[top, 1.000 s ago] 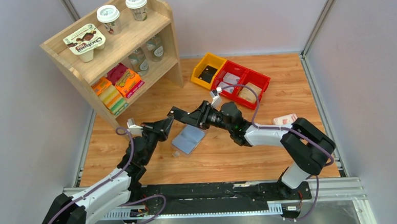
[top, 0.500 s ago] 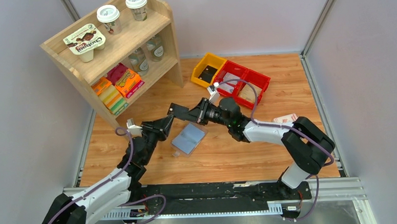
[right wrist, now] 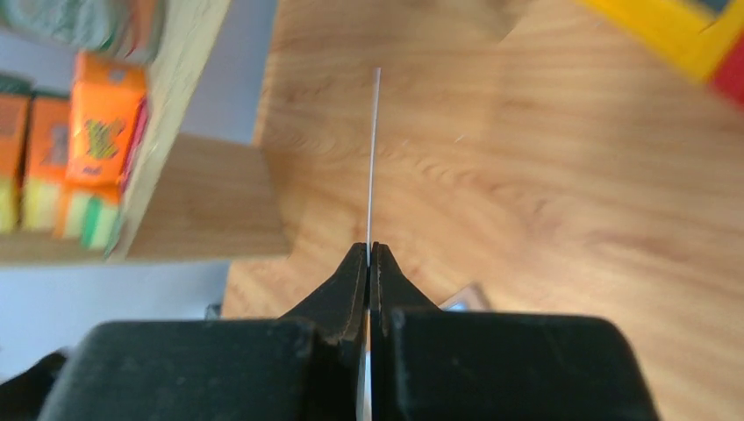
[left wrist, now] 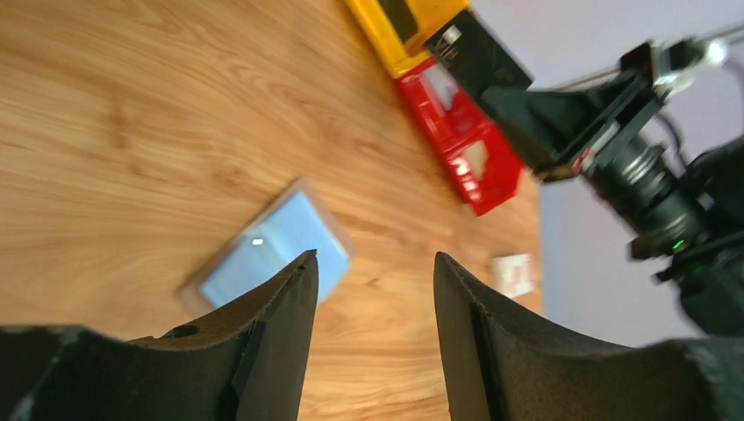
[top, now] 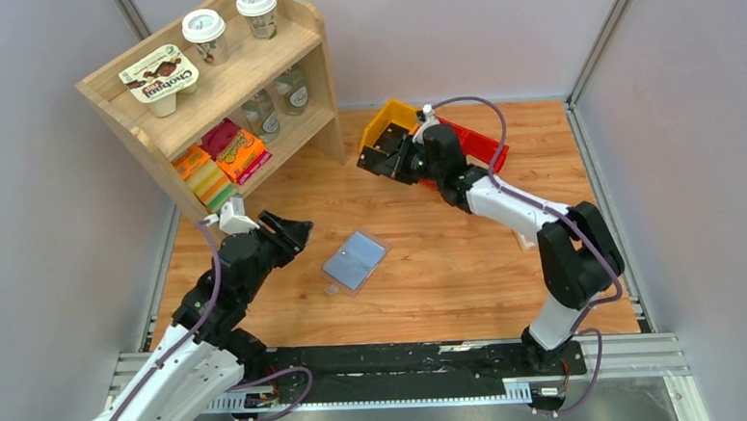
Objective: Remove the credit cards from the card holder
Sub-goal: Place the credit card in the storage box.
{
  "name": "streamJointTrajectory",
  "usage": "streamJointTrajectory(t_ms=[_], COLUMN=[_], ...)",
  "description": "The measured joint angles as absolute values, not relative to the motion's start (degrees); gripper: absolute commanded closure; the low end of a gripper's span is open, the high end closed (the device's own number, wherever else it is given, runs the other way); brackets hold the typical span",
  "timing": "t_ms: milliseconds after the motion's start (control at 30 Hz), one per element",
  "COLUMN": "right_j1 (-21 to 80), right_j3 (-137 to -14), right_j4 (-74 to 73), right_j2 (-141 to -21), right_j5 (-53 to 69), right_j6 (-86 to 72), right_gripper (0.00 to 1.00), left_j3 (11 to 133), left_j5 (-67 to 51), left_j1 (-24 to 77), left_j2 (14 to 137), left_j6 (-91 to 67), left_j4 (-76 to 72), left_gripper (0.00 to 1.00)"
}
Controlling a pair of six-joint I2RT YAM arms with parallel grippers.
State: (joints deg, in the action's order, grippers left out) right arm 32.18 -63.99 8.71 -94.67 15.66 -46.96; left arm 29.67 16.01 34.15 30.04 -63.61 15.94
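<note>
The blue-grey card holder (top: 355,261) lies flat on the wooden table, with nothing touching it; the left wrist view shows it as a blurred panel (left wrist: 263,254), and one corner (right wrist: 465,298) peeks out in the right wrist view. My right gripper (top: 393,159) is shut on a black credit card (top: 375,158), held above the table beside the yellow bin (top: 391,113). In the right wrist view that card (right wrist: 375,158) is seen edge-on, sticking out of the right gripper (right wrist: 369,248). My left gripper (top: 294,232) (left wrist: 373,256) is open and empty, to the left of the holder.
Red bins (top: 477,147) adjoin the yellow one at the back. A wooden shelf (top: 219,103) with cups and packets stands at the back left. A pink-white packet (left wrist: 513,274) lies near the right side. Grey walls close the table in.
The right gripper shut on the black card and carried it from the left gripper back to the yellow bin. The left gripper opened and drew back to the left, off the card.
</note>
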Motion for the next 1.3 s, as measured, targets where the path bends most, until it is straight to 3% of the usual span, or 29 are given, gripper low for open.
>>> streamJointTrajectory(t_ms=[100, 167, 367, 700, 767, 833, 933, 1100, 1300], right_j1=[29.6, 28.0, 24.8, 22.9, 22.8, 22.8, 22.8, 23.0, 22.8], right_j3=[-70.5, -75.3, -86.8, -105.3, -107.5, -110.1, -111.5, -110.9, -106.6], right_j4=[3.4, -0.1, -6.0, -10.0, -10.2, -10.3, -10.7, -10.7, -13.9], right_j2=[-99.2, -103.1, -114.5, -130.9, -132.6, -134.2, -134.9, -133.8, -127.5], right_j5=[13.0, 11.0, 6.9, 6.0, 6.5, 6.7, 6.2, 2.2, -3.0], right_j6=[-43.4, -41.2, -37.4, -34.3, -34.2, -34.2, -34.5, -34.4, -32.8], right_gripper=[1.0, 1.0, 1.0, 0.95, 0.86, 0.65, 0.52, 0.39, 0.33], left_j3=[37.5, 41.1, 44.8, 44.7, 44.5, 44.1, 43.6, 43.5, 43.5], left_j5=[17.3, 19.0, 24.7, 32.1, 32.9, 33.5, 33.9, 33.9, 33.5], left_j1=[34.2, 34.2, 34.2, 34.2, 34.2, 34.2, 34.1, 33.7, 33.2], left_j2=[31.7, 32.1, 28.7, 17.5, 16.0, 14.8, 13.8, 13.8, 13.7], left_j6=[-53.6, -47.2, -33.1, -22.1, -21.6, -21.3, -20.8, -20.4, -20.2], left_j4=[27.8, 34.6, 45.1, 45.3, 45.1, 44.9, 44.7, 44.4, 44.3], left_gripper=[0.32, 0.2, 0.2, 0.2, 0.2, 0.19, 0.19, 0.19, 0.19])
